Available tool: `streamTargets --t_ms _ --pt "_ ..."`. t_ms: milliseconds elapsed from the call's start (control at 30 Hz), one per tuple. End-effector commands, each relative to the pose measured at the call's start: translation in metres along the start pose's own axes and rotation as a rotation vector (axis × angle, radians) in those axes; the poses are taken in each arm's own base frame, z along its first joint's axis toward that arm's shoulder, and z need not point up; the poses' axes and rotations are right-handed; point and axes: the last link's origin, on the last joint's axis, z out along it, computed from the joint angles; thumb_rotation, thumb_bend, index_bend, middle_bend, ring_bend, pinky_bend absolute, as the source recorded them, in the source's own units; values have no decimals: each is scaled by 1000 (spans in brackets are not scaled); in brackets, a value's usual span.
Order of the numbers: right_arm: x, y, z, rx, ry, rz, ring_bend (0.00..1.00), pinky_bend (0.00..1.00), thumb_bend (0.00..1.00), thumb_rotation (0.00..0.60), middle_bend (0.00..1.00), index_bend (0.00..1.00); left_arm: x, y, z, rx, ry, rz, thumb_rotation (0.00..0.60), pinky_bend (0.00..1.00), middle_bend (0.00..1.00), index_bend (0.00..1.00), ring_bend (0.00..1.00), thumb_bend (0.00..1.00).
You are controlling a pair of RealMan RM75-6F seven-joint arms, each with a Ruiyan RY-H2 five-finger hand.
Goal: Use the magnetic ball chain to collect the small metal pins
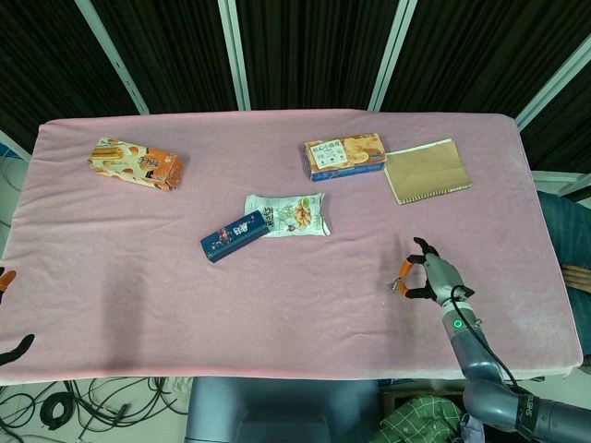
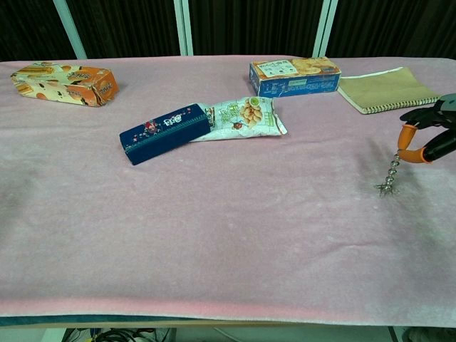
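This looks like a robot test lab or recording booth, not a home. The surface is draped in a plain pink cloth, and behind its far edge hang black curtains divided by pale metal frame bars. Loose black cables lie tangled on the floor below the near left corner. Snack boxes and a notebook are spread out like staged props.

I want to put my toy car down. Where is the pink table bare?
Bare along the near edge, below the blue case and snack packet, and between the orange box and those. Crowded by the blue box, notebook and right hand.
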Motion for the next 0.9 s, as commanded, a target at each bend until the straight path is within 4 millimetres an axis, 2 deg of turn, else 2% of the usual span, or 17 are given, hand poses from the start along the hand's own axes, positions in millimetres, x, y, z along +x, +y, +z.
streamTargets --t_ms 33,900 --pt "1 1 1 -4 6 3 21 200 387 600 2 604 0 0 0 -1 0 0 600 0 15 67 0 223" --pt "2 9 6 -27 7 13 21 200 387 600 2 604 -1 1 0 -1 -3 3 600 0 15 67 0 224"
